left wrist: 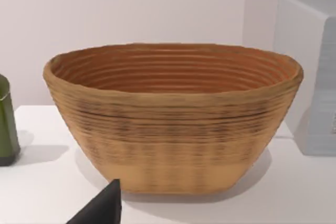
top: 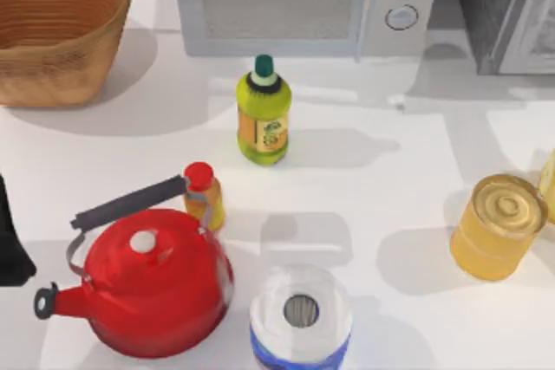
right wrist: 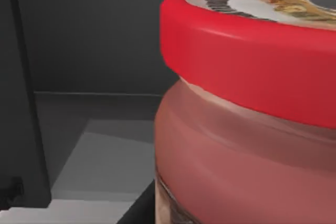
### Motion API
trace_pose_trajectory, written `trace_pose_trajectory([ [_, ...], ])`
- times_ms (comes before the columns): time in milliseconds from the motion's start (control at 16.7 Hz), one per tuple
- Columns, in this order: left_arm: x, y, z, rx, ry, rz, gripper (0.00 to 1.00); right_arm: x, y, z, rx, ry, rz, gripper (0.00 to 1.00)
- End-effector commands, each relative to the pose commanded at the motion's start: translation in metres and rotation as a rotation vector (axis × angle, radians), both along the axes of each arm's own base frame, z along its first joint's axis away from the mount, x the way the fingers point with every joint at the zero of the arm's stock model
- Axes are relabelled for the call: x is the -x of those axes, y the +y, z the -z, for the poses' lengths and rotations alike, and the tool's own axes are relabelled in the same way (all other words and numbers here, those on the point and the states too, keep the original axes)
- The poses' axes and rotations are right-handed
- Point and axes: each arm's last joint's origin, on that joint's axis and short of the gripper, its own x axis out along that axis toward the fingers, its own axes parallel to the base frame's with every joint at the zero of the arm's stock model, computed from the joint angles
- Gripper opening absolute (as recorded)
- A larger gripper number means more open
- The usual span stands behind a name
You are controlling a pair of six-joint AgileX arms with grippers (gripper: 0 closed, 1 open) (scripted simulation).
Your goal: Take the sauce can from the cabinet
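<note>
Small dark red-brown sauce can with a red rim (right wrist: 247, 129) sits inside the dark grey cabinet (right wrist: 94, 35). Probably stiff and slick, so squeeze mid-body under the rim. Can't tell either gripper's state.

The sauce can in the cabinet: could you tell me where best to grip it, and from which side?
Probably on the sauce can body's smooth round sides, just below the overhanging red lid, which juts past the body. It stands upright inside the dark cabinet, so come level through the open front, not from above.
</note>
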Motion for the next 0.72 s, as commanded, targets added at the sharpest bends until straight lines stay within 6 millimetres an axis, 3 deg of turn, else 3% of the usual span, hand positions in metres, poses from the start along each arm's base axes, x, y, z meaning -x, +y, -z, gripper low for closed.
trace_pose_trajectory([
  [180, 0.000, 0.000, 0.000, 0.000, 0.000, 0.000, 1.00, 0.010, -0.018, 0.034, -0.001, 0.019, -0.049, 0.00],
  [300, 0.000, 0.000, 0.000, 0.000, 0.000, 0.000, 1.00, 0.017, -0.031, 0.070, 0.001, 0.041, -0.075, 0.00],
  [720, 0.000, 0.000, 0.000, 0.000, 0.000, 0.000, 1.00, 0.042, -0.067, 0.247, 0.000, 0.104, -0.078, 0.00],
])
